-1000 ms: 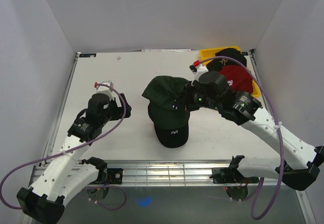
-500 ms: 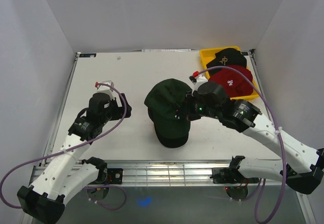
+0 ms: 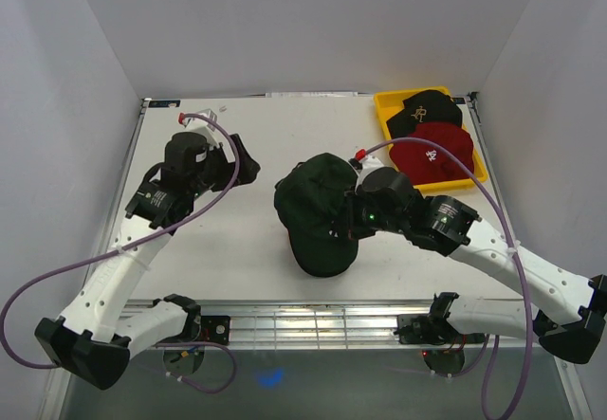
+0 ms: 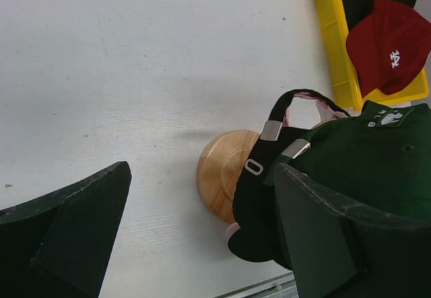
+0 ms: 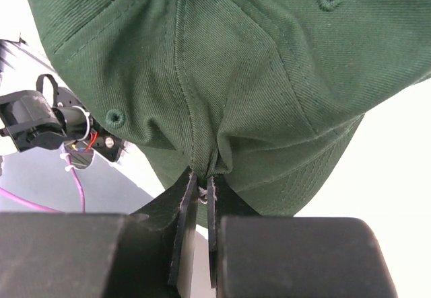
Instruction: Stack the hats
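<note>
- The right gripper [image 5: 201,189] has its jaws pinched nearly together on a fold of cloth at the crown of the dark green cap [image 3: 318,191]. That's a firm nip, with the fabric bunching up into the fingers.
- The green cap is right over the wooden stand [image 4: 219,177], draped on top of the pile there and sitting tilted.
- Under it on the stand is a black cap [image 4: 252,207], its back strap and metal buckles facing the left wrist camera.
- A sliver of pink cap [image 4: 232,230] peeks out from beneath the black one, lowest on the stand.
- Whether the green cap has fully settled on the pile, I can't tell from here.
- The left gripper [image 3: 244,166] is out to the left of the stand, well apart from it, with its jaws spread wide and nothing between them.
- Beyond the stand and off to its right is a yellow tray [image 3: 383,105].
- A red cap [image 3: 434,150] lies in the tray on the side nearer the stand, with another black cap [image 3: 432,107] just behind it. Both show small pale logos.
</note>
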